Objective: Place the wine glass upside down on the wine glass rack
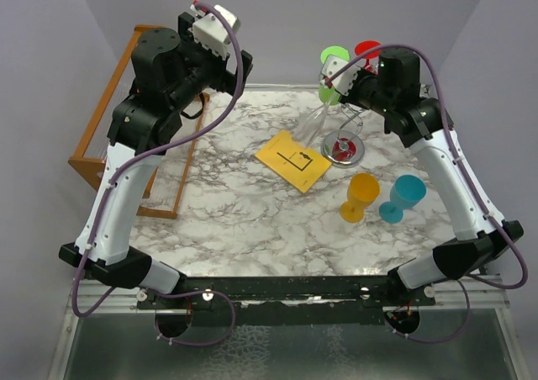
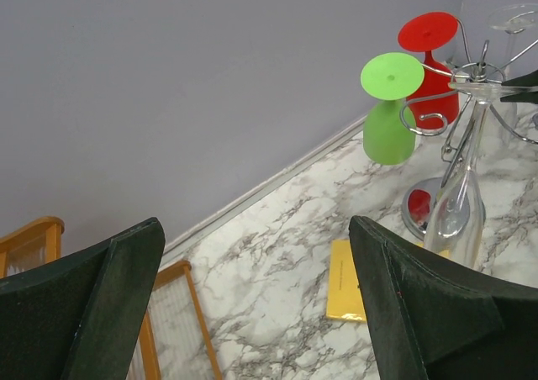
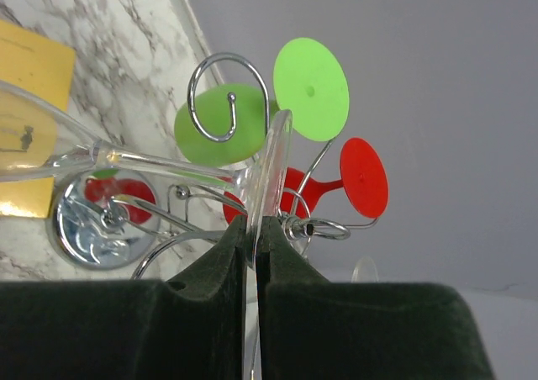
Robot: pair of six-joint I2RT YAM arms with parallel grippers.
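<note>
Gleams mirror-bright across the wine glass rack [image 3: 88, 224]: polished silver wire, shiny metal base. Looks clear, smooth and glossy in the wine glass [image 3: 126, 155]. Reads as matt, opaque plastic in the green glass [image 3: 309, 88] and red glass [image 3: 363, 178]. Shows veined marble pattern on the table [image 1: 235, 203], matt paper in the yellow card [image 1: 293, 160], orange-brown wood in the slatted rack [image 1: 92, 136] at left of frame.

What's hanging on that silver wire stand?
A green glass and a red glass, upside down. The right gripper pinches the foot of a clear glass there; its fingers hide whether it's hooked.

yellow card [image 1: 293, 160] flat on marble table [image 1: 227, 212] | orange goblet [image 1: 360, 197] beside teal goblet [image 1: 405, 195] | wooden rack [image 1: 81, 166] at left edge
</note>
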